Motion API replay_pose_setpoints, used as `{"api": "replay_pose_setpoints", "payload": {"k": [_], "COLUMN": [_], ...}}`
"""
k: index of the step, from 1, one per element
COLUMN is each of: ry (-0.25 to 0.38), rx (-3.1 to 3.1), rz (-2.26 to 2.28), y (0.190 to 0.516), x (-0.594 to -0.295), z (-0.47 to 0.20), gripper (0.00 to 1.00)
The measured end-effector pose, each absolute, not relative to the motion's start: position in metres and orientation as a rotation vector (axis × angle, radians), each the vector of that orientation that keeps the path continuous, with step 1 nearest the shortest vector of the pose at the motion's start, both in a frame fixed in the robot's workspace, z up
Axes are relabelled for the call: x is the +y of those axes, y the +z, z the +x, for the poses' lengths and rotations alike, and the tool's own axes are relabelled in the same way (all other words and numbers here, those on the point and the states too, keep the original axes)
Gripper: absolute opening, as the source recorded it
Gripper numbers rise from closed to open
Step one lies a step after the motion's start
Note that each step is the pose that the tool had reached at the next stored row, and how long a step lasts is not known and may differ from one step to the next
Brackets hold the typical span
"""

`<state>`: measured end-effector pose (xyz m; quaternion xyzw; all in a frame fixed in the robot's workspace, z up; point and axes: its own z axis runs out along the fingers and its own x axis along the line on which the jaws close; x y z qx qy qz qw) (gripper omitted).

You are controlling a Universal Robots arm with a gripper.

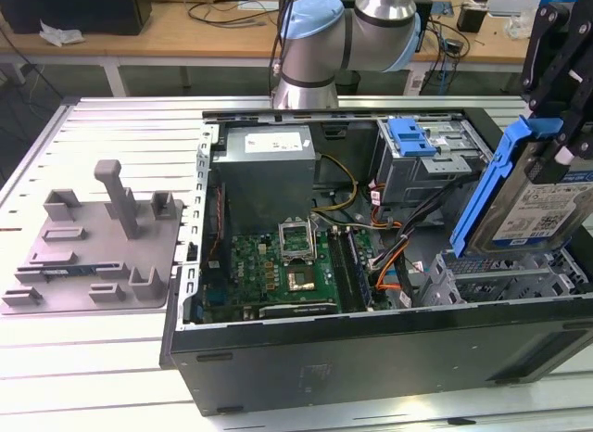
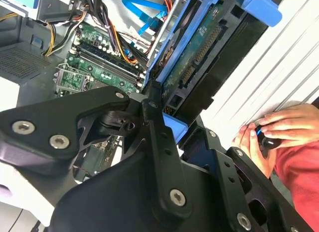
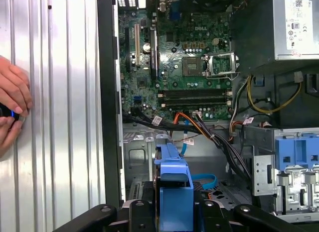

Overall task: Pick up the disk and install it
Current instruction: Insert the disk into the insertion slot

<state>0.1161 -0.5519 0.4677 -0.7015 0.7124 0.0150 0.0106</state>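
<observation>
claw [image 1: 559, 126] clamped on the disk [image 1: 542, 205], which is tilted, one end up, just above the open bay [image 1: 505, 276] at the case's [image 1: 371, 358] exterior-view right end. Best to square the blue frame [image 1: 482, 186] to the bay, go slow, and stay off the orange cables [image 1: 391, 260].

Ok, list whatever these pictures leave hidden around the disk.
- Exterior view: one side of the disk is cut off by the view's right edge.
- Second wrist view: the black links of the gripper cover the disk's lower end.
- Both wrist views: fingers hide most of the small thing in the hand.
</observation>
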Motion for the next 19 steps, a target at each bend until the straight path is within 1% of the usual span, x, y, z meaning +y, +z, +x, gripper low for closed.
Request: {"api": "replay_pose_setpoints", "payload": {"k": [9, 19], "ry": [0.050, 0.087], "rx": [2.225, 2.230], "rz": [-2.191, -2.218], "y": [0.4680, 0.4679], "x": [-0.5519, -0.5519], "z": [0.1187, 0.1254], "gripper": [0.36, 0.36]}}
